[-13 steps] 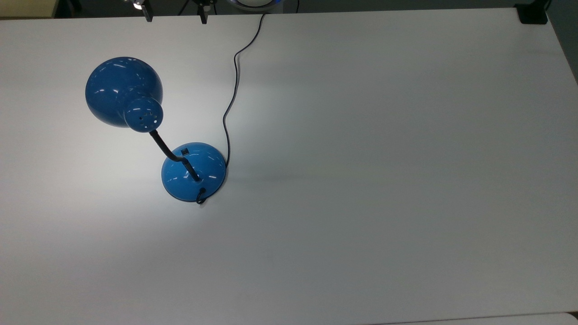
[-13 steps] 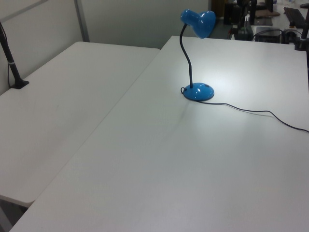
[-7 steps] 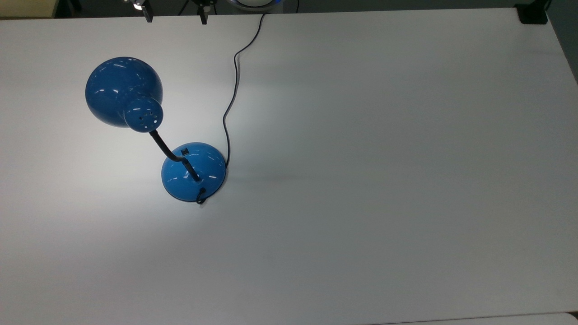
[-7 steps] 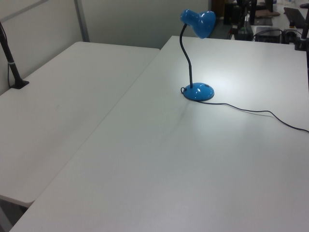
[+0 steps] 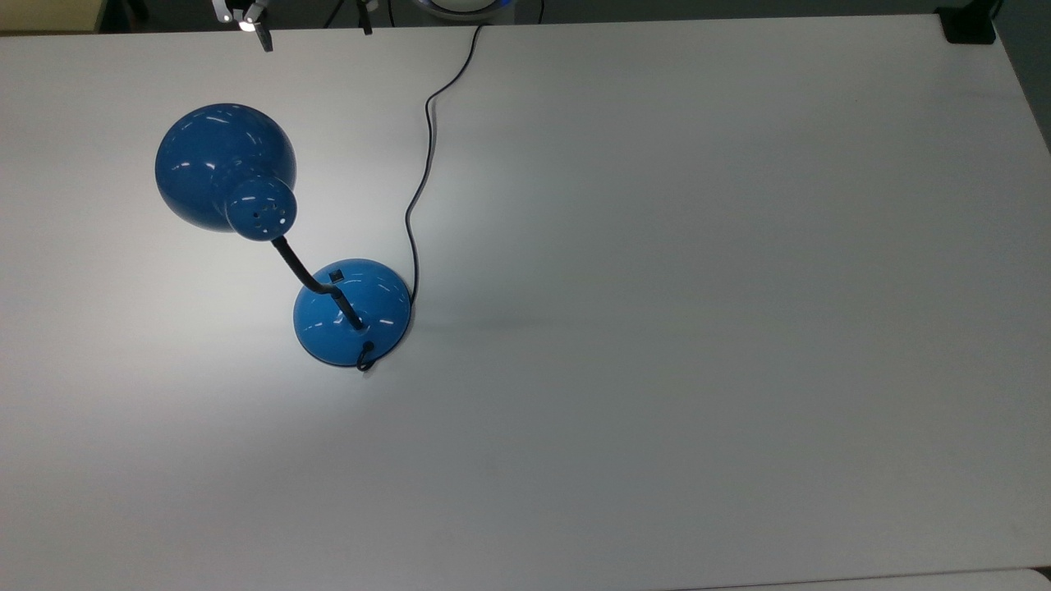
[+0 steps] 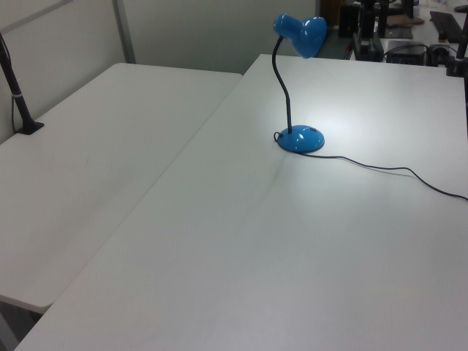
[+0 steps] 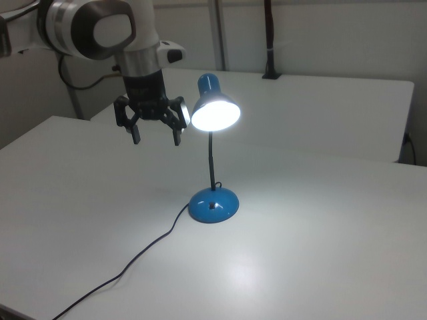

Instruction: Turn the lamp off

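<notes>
Glossy blue dome-shaded desk lamp point(image 7: 212, 150) upright on white counter point(image 5: 698, 287), lit | your claw point(image 7: 157, 137) released, fingers spread, has shifted slightly, hovering beside shade | base switch point(image 5: 335, 276) untouched.

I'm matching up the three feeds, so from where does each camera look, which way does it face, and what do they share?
Top view: overhead, looking straight down on the white table and the lamp; the gripper pokes in at the top edge.
Left view: raised at one table corner, looking across at the lamp.
Right view: raised on the opposite side, facing the lit shade; arm and gripper, jaws open, hang beside it.
All share the lamp and its cord.
</notes>
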{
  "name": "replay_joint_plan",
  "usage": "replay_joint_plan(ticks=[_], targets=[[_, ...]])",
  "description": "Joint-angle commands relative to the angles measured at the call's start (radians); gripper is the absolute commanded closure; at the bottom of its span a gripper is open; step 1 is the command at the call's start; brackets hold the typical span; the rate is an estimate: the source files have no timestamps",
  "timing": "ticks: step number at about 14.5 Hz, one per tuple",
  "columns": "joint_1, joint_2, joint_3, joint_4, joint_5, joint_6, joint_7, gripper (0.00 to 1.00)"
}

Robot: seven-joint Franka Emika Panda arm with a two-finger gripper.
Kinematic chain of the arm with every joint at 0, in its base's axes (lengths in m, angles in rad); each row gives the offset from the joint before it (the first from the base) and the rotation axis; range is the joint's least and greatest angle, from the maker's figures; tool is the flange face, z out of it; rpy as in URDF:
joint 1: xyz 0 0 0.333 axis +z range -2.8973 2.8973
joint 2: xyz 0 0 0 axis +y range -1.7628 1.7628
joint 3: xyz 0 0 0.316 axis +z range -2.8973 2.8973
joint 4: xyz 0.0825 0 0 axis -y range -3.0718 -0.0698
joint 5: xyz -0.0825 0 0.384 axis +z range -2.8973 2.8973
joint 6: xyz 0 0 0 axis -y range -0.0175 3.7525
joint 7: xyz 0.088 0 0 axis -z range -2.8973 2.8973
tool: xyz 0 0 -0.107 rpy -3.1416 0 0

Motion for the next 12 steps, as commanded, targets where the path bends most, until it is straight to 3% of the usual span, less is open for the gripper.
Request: replay_joint_plan(ticks=[1, 4, 6, 7, 9, 12], targets=[[-0.024, -0.004, -0.006, -0.072, -0.056, -0.004, -0.146, 0.01], [-0.044, 0.016, -0.006, -0.145, -0.056, 0.109, -0.134, 0.28], [-0.066, 0.073, -0.006, -0.164, -0.037, 0.209, -0.076, 0.89], [-0.07, 0.078, -0.006, -0.211, -0.017, 0.329, -0.016, 1.0], [-0.07, 0.085, -0.006, -0.326, 0.009, 0.579, 0.016, 1.0], [-0.069, 0.157, -0.006, -0.33, 0.092, 0.692, 0.07, 1.0]])
